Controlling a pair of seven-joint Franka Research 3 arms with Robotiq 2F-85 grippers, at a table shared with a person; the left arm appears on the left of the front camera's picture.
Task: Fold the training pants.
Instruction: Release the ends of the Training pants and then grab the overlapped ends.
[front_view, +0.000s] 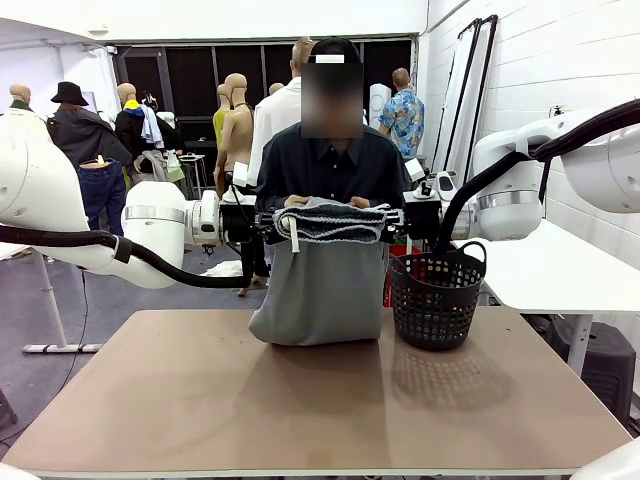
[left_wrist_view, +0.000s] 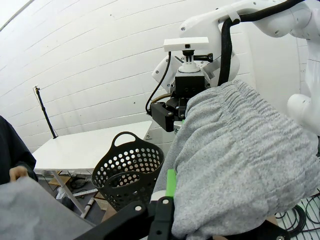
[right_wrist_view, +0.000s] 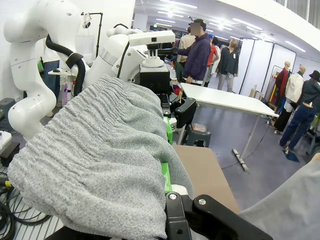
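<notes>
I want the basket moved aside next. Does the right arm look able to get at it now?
Probably not yet: the basket stands free close below, but the right pincer is shut on the training pants waistband, so it must release first.

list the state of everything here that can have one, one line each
pants: hanging by the waistband, stretched between both pincers, lower end resting on the table
left pincer: shut on one end of the waistband
right pincer: shut on the other end
person's hands: holding the fabric behind the waistband
basket: upright on the table, beside the pants
</notes>
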